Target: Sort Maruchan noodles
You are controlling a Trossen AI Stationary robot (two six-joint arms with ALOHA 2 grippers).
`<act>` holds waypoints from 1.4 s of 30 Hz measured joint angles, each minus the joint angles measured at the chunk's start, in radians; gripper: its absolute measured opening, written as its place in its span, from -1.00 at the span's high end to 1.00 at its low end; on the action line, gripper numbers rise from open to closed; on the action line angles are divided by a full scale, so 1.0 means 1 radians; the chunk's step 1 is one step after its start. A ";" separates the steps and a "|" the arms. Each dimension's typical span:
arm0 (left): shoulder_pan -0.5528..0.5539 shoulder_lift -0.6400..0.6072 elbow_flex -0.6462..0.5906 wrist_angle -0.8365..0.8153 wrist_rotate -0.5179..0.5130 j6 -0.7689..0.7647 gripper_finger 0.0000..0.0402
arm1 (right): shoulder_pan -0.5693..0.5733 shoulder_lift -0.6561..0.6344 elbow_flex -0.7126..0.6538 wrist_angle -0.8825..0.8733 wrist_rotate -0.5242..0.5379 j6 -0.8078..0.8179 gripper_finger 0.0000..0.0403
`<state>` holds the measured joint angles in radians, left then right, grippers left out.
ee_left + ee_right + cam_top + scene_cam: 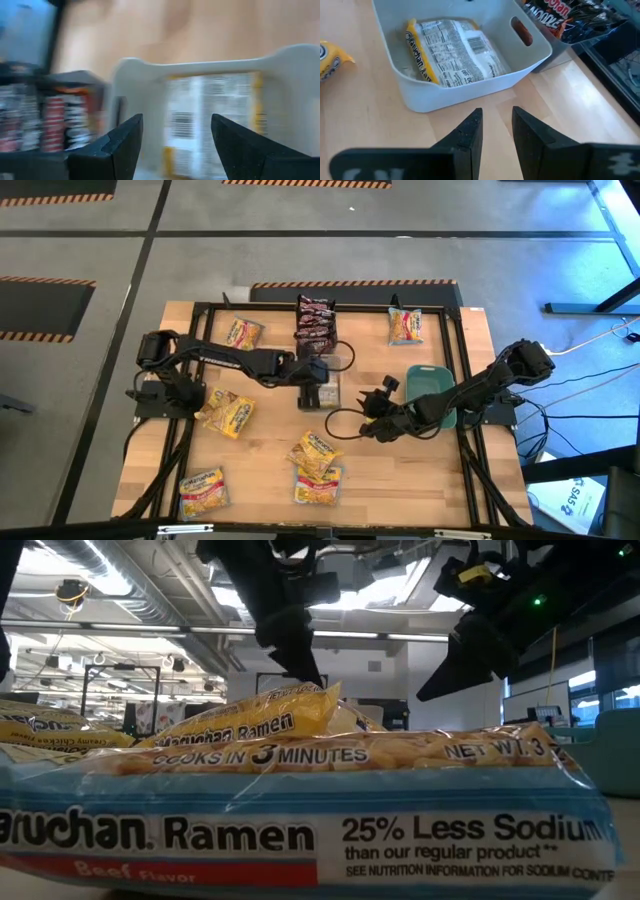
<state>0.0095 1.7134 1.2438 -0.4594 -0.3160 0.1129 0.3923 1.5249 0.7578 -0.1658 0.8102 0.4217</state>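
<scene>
We find the left hand [318, 385] spread above the clear bin [470, 90], one yellow packet [451, 50] lying inside directly beneath. The right hand [372, 408], at its 3 o'clock, is slightly parted, empty. Other packets [316, 468] scatter the tabletop [260, 470].

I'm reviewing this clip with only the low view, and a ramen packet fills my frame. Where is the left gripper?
Observer: The left gripper hangs open and empty over the pale bin at mid-table. That bin holds one yellow packet lying flat, barcode side up.
Operator: And the right gripper?
Observer: The right gripper faces that same bin from the side where the teal bin stands. Its fingers are slightly apart and hold nothing.
</scene>
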 joint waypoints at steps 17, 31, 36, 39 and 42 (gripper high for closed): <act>-0.005 0.047 -0.001 -0.067 0.097 -0.024 -0.14 | -0.030 0.000 0.000 0.063 -0.053 -0.070 0.57; 0.115 -0.059 -0.062 -0.022 0.338 0.102 -0.14 | -0.350 -0.017 0.002 0.370 -0.610 -0.463 0.57; 0.142 -0.090 -0.153 0.087 0.357 0.078 -0.14 | -0.443 -0.002 0.002 0.451 -0.733 -0.491 0.57; 0.149 -0.137 -0.255 0.195 0.361 0.072 -0.14 | -0.473 0.000 0.002 0.454 -0.747 -0.524 0.52; 0.156 -0.214 -0.371 0.326 0.361 0.071 -0.14 | -0.497 0.001 0.014 0.432 -0.787 -0.532 0.36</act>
<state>0.1659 1.4995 0.8730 -0.1334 0.0448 0.1841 -0.1047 1.5257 0.7722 0.2662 0.0232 -0.1101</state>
